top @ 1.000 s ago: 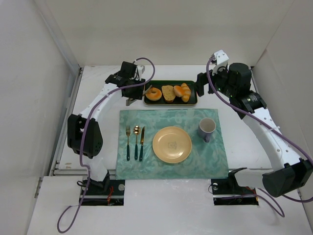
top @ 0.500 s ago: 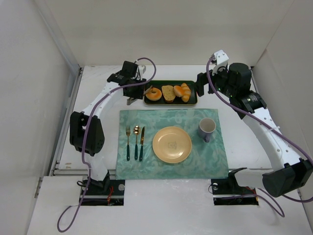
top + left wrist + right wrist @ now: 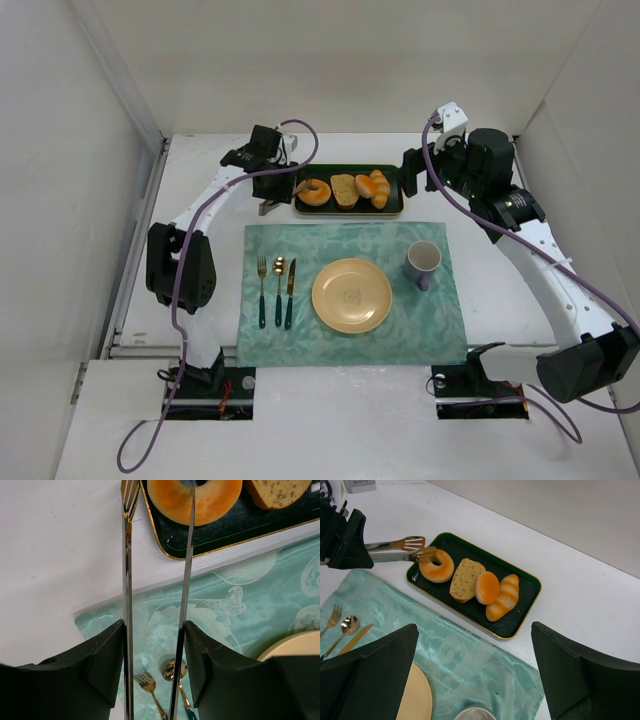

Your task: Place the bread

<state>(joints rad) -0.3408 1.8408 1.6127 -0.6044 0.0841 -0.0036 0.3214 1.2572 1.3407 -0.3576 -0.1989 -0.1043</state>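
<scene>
Here, the left gripper [image 3: 154, 647] is closed on a pair of metal tongs [image 3: 126, 580], both arms pinched between its dark fingers, and reaches toward the left end of the dark green tray [image 3: 516, 629]. The bread [image 3: 440, 573], a golden ring, lies flat in that end of the tray, just beside the toast slice [image 3: 464, 580] and the small rolls [image 3: 488, 587]. One slotted tong tip sits over the ring near its hole. The other hangs outside the ring, by the tray's left rim. Whether either tip touches the crust cannot be told. The right gripper [image 3: 474, 640] is spread wide and empty, high up just off the tray's right end. The yellow plate [image 3: 335, 300], the likely destination, lies well apart on the teal placemat [image 3: 400, 325].

Risks, as judged:
(a) The outer tip may catch the tray rim as the tongs close, tilting or dragging the tray.
(b) A pinch across only one side of the ring gives a narrow, off-centre hold, so the bread may swing, rotate or drop in transit.
(c) Smooth metal on a rounded crust favours slipping under a light squeeze.
(d) A low carry could brush the cutlery [image 3: 277, 285].
</scene>
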